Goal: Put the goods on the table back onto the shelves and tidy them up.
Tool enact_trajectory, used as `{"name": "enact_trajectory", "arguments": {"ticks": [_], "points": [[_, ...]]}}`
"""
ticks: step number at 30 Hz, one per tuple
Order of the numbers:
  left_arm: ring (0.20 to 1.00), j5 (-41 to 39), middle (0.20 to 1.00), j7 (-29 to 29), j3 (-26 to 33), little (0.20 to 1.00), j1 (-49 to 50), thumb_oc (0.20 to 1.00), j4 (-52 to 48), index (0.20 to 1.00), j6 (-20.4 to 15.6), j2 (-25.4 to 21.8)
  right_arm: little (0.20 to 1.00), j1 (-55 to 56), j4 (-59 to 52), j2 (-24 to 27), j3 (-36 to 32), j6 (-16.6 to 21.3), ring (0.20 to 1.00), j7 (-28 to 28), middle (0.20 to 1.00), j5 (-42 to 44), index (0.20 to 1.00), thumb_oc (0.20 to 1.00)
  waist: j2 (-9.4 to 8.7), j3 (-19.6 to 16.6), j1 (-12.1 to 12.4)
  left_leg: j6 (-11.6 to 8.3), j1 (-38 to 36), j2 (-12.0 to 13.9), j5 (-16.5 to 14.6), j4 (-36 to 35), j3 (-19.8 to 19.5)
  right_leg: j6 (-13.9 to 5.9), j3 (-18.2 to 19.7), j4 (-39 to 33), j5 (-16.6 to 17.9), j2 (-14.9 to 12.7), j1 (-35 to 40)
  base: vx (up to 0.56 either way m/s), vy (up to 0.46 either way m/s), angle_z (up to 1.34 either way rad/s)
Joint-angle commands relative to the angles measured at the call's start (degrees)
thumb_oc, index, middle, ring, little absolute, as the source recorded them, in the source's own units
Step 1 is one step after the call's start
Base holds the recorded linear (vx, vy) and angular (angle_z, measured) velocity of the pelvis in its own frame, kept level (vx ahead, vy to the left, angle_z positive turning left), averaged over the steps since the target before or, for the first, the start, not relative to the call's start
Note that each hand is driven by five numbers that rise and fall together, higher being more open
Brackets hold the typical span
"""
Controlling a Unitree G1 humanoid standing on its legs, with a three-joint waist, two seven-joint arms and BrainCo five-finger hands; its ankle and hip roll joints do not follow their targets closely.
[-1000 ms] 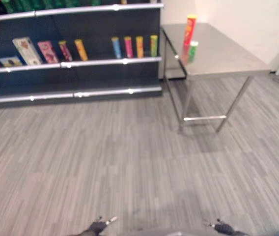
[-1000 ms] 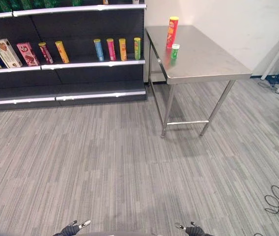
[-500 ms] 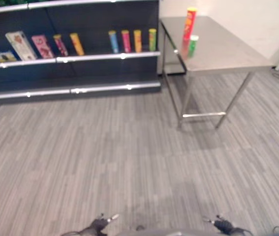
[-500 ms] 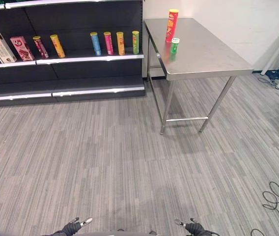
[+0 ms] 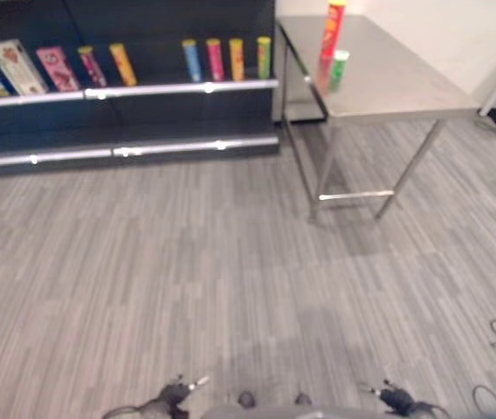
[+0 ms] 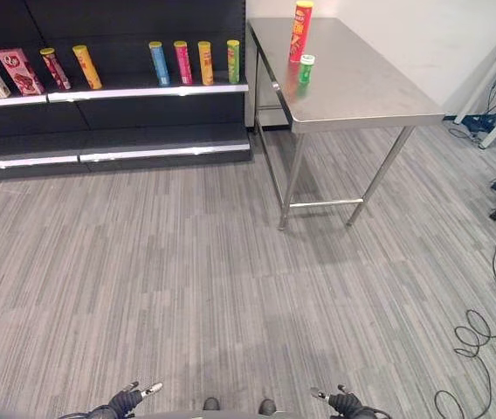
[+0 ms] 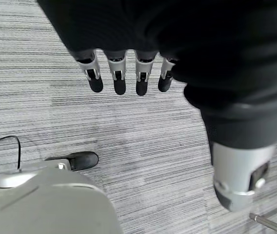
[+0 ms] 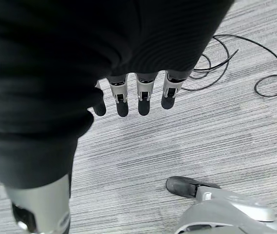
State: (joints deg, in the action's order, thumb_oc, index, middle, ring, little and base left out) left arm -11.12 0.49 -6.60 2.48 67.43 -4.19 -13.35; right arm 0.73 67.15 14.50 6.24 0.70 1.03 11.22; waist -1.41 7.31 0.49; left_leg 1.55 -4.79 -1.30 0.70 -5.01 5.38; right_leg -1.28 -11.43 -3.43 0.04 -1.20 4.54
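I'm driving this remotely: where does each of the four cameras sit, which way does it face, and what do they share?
Left eye view: on the head, looking down and forward at the shelf and table; both hands at the bottom edge.
Right eye view: beside it, same scene; red can and green can on the table.
Left wrist view: looks along the open left hand to the floor.
Right wrist view: looks along the open right hand to the floor.
Shared: both eye views show shelf, table and cans; both wrist views show floor.
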Motion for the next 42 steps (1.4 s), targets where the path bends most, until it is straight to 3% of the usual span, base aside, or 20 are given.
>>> {"name": "enact_trajectory", "arguments": {"ticks": [1, 5, 6, 10, 13, 17, 19, 20, 22, 23, 26, 29, 30, 31, 33, 35, 37, 39, 41, 42], "points": [[1.0, -0.62, 1.0, 0.36, 0.66, 1.0, -2.91, 1.0, 1.42, 1.0, -1.67, -1.52, 1.0, -3.43, 0.43, 0.99, 2.21, 1.07, 1.0, 0.25, 1.0, -0.96, 1.0, 1.0, -1.32, 0.14, 0.56, -1.56, 0.08, 0.12, -3.62, 0.01, -2.05, -9.02, 0.42, 7.1, -0.33, -9.43, -2.72, 0.0, 0.148, 0.01], [1.0, -1.06, 1.0, 0.42, 0.77, 1.0, -3.19, 1.0, 1.04, 1.0, -1.6, -1.8, 1.0, -3.4, -0.12, 1.15, 1.94, 1.03, 1.0, 0.2, 1.0, -0.75, 1.0, 1.0, -1.05, 1.28, 0.48, -0.1, -0.67, -1.36, -4.06, 0.01, -3.09, -9.27, 0.68, 16.83, 2.34, -12.21, -6.6, 0.02, 0.151, 0.01], [1.0, -1.67, 1.0, 0.43, 0.65, 1.0, -3.36, 1.0, 0.86, 1.0, -1.63, -1.85, 1.0, -3.17, -0.44, 1.33, 1.64, 1.23, 1.0, 0.4, 1.0, -0.15, 1.0, 1.0, -0.65, 2.33, -0.11, 0.82, -1.35, -2.32, -4.09, 0.01, -4.41, -8.83, 1.98, 23.28, 6.05, -13.37, -9.19, 0.07, 0.133, 0.23], [1.0, -1.76, 1.0, 0.28, 0.47, 1.0, -3.36, 1.0, 0.33, 1.0, -1.52, -1.94, 1.0, -2.65, -0.58, 1.21, 1.55, 1.33, 1.0, 0.47, 1.0, 0.23, 1.0, 1.0, 0.1, 2.79, -0.63, 1.22, -2.19, -1.94, -4.87, 0.01, -5.29, -7.43, 4.48, 28.77, 6.54, -13.24, -13.57, 0.11, 0.07, 0.41], [1.0, -2.01, 1.0, 0.45, 0.18, 1.0, -4.28, 1.0, 0.2, 1.0, -1.65, -2.12, 1.0, -3.08, -0.73, 1.41, 1.51, 1.31, 1.0, 0.71, 1.0, 0.5, 1.0, 1.0, -0.09, 3.55, -1.35, 0.36, -3.66, -1.23, -6.73, 0.01, -5.93, -7.25, 1.94, 19.89, 4.79, -11.58, -16.62, 0.22, -0.079, 0.06], [1.0, -2.04, 1.0, 0.51, 0.26, 1.0, -4.82, 1.0, -0.05, 1.0, -1.46, -1.99, 1.0, -3.11, -1.8, 1.25, 1.53, 1.19, 1.0, 0.78, 1.0, 0.4, 1.0, 1.0, -1.6, 4.64, -3.06, -0.67, -7.99, -1.5, -10.07, 0.01, -7.11, -10.05, -1.44, 4.59, 9.0, -8.69, -18.92, 0.31, -0.089, 0.07], [1.0, -1.95, 1.0, 0.57, 0.42, 1.0, -4.73, 1.0, -0.05, 1.0, -1.5, -1.91, 1.0, -2.93, -1.88, 1.18, 1.63, 1.2, 1.0, 0.71, 1.0, 0.17, 1.0, 1.0, -1.81, 4.73, -3.37, -0.93, -9.37, -1.34, -10.95, 0.01, -7.22, -10.24, -3.36, 2.12, 10.02, -7.76, -18.99, 0.32, -0.064, 0.07], [1.0, -1.99, 1.0, 0.46, 0.77, 1.0, -4.73, 1.0, -0.29, 1.0, -1.44, -1.74, 1.0, -2.65, -1.52, 1.13, 1.67, 1.15, 1.0, 0.64, 1.0, -0.45, 1.0, 1.0, -2.55, 4.17, -3.23, -1.38, -11.47, -1.65, -12.44, 0.01, -7.19, -10.71, -8.65, -0.71, 11.35, -6.87, -19.77, 0.41, -0.078, 0.19], [1.0, -2.0, 1.0, 0.31, 0.73, 1.0, -4.53, 1.0, -0.46, 1.0, -1.42, -1.66, 1.0, -2.39, -1.3, 1.21, 1.72, 1.2, 1.0, 0.57, 1.0, -0.61, 1.0, 1.0, -2.34, 4.0, -3.07, -1.72, -12.51, -1.17, -13.07, 0.01, -7.21, -10.58, -11.05, -0.79, 11.22, -6.43, -19.53, 0.44, -0.093, 0.25], [1.0, -1.71, 1.0, 0.02, 0.78, 1.0, -4.04, 1.0, -0.47, 1.0, -1.53, -1.59, 1.0, -1.3, -0.96, 1.41, 2.19, 1.46, 1.0, 0.37, 1.0, -1.02, 1.0, 1.0, -2.62, 2.72, -2.82, -2.4, -14.3, -0.37, -14.01, 0.01, -7.13, -9.22, -12.81, -0.72, 10.54, -5.78, -17.97, 0.5, -0.136, 0.34], [1.0, -1.94, 1.0, 0.11, 0.24, 1.0, -4.15, 1.0, -0.2, 1.0, -1.41, -1.15, 1.0, -0.83, -0.55, 1.9, 2.37, 1.43, 1.0, 0.47, 1.0, -1.05, 1.0, 1.0, -1.74, 1.38, -3.82, -4.63, -14.17, 2.98, -12.59, 3.57, -7.66, -7.01, -10.02, 0.68, 9.21, -3.13, -17.52, 0.53, -0.2, 0.65], [1.0, -2.83, 1.0, -0.2, -0.54, 1.0, -4.17, 1.0, -1.13, 1.0, -1.61, -1.16, 1.0, -0.55, -1.06, 2.09, 2.17, 2.07, 1.0, 0.56, 1.0, 0.59, 1.0, 1.0, -0.69, 0.64, -4.41, -8.48, -10.08, 5.71, -5.01, 16.36, -7.47, -4.46, -10.2, 1.5, 7.12, -1.41, -14.67, 0.35, -0.183, 0.52], [1.0, -2.83, 1.0, -0.2, -0.54, 1.0, -4.17, 1.0, -1.13, 1.0, -1.6, -1.15, 1.0, -0.55, -1.06, 2.1, 2.17, 2.07, 1.0, 0.56, 1.0, 0.59, 1.0, 1.0, -0.66, 0.6, -4.46, -8.49, -9.96, 5.75, -5.09, 16.51, -7.52, -4.45, -10.25, 1.49, 7.12, -1.39, -14.7, 0.32, -0.223, 0.3], [1.0, -3.09, 1.0, 0.09, -1.09, 1.0, -4.54, 1.0, -2.46, 1.0, -1.44, -1.37, 1.0, -1.16, -2.02, 2.39, 2.67, 2.44, 1.0, 1.02, 1.0, 1.29, 1.0, 1.0, -1.27, 1.8, -4.22, -10.43, -2.84, 6.83, 1.35, 32.04, -6.11, -2.0, -10.0, 0.94, 4.78, -0.68, -11.33, 0.23, -0.198, 0.25], [1.0, -4.13, 1.0, 0.74, -0.8, 1.0, -4.89, 1.0, -3.54, 1.0, -1.36, -1.34, 1.0, -2.33, -2.79, 2.56, 3.35, 2.38, 1.0, 1.44, 1.0, 1.63, 1.0, 1.0, -2.08, 3.74, -3.32, -9.08, 2.46, 7.61, 4.12, 43.39, -4.49, -0.19, -9.37, 0.5, 3.05, -0.02, -8.36, 0.25, -0.207, -0.01], [1.0, -4.41, 1.0, 1.39, -0.56, 1.0, -4.97, 1.0, -3.37, 1.0, -1.35, -1.42, 1.0, -3.5, -3.28, 2.82, 3.71, 2.17, 1.0, 1.89, 1.0, 1.66, 1.0, 1.0, -3.06, 4.99, -2.18, -7.3, 6.93, 8.38, 2.34, 47.46, -1.31, 0.36, -8.0, -0.03, 1.17, -0.18, -5.9, 0.2, -0.112, -0.56], [1.0, -4.66, 1.0, 1.53, -0.39, 1.0, -4.92, 1.0, -3.22, 1.0, -1.38, -1.31, 1.0, -3.65, -3.28, 2.89, 3.9, 2.12, 1.0, 1.78, 1.0, 1.68, 1.0, 1.0, -3.13, 5.28, -1.56, -6.62, 8.46, 9.0, 0.95, 46.5, 0.12, 0.27, -7.25, -0.13, 0.42, -0.22, -4.74, 0.24, -0.002, -0.4], [1.0, -4.82, 1.0, 1.72, -0.14, 1.0, -4.55, 1.0, -2.71, 1.0, -1.43, -0.9, 1.0, -3.99, -2.21, 2.84, 4.27, 1.99, 1.0, 1.78, 1.0, 1.22, 1.0, 1.0, -3.64, 5.81, -0.04, -5.33, 13.62, 10.46, -2.98, 35.8, 2.65, -1.12, -5.7, -0.64, -1.29, -1.68, -1.33, 0.4, 0.108, -0.22], [1.0, -4.89, 1.0, 1.88, -0.05, 1.0, -4.36, 1.0, -2.49, 1.0, -1.46, -0.86, 1.0, -3.93, -2.08, 2.78, 4.31, 1.98, 1.0, 1.83, 1.0, 0.99, 1.0, 1.0, -3.52, 5.92, 0.29, -5.6, 14.0, 10.67, -2.8, 30.35, 2.72, -1.6, -5.34, -0.76, -1.78, -2.17, -0.53, 0.21, 0.119, -0.04], [1.0, -5.07, 1.0, 2.07, 0.11, 1.0, -4.09, 1.0, -2.33, 1.0, -1.54, -0.83, 1.0, -3.69, -2.01, 2.81, 4.28, 1.98, 1.0, 1.85, 1.0, 0.73, 1.0, 1.0, -3.14, 5.76, 0.71, -6.32, 15.5, 11.33, -1.14, 23.09, 2.24, -2.23, -5.09, -1.14, -2.48, -2.36, 0.52, 0.39, 0.231, -0.25]]}}
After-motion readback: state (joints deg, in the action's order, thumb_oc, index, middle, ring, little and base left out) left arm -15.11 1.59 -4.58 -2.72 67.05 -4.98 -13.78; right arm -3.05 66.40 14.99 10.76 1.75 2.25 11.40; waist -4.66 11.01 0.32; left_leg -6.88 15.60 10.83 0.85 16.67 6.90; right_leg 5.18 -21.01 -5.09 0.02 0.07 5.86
